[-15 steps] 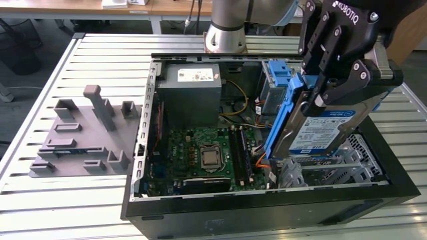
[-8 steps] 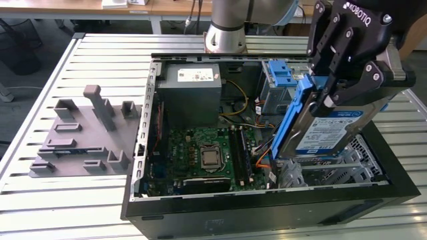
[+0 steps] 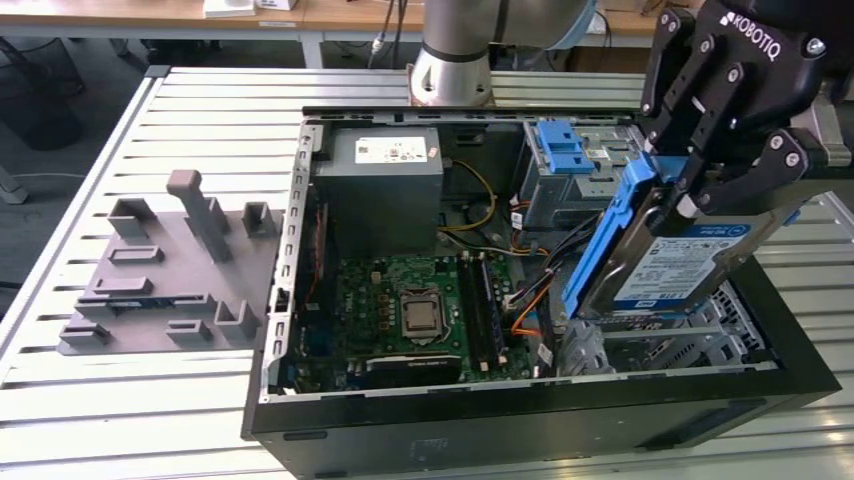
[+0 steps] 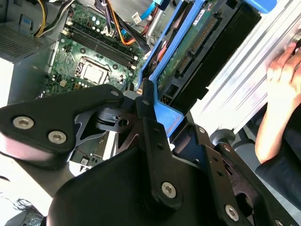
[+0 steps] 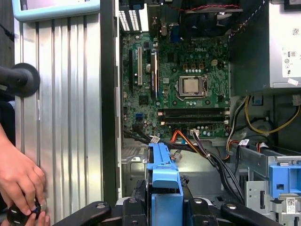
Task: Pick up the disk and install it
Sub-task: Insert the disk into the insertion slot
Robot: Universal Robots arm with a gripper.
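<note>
The disk [image 3: 674,262] in its blue carrier hangs tilted above the open computer case [image 3: 534,420], clamped between the hand's [image 3: 703,190] closed fingers.

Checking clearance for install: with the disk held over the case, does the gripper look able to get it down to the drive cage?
Probably yes. The gripper holds the disk tilted above the cage, with nothing solid between them. Orange and black cables run just beside the cage and might snag.

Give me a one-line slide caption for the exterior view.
Gripper holds the disk tilted on edge above the open computer case, jaws shut on its blue carrier, near the drive cage.
</note>
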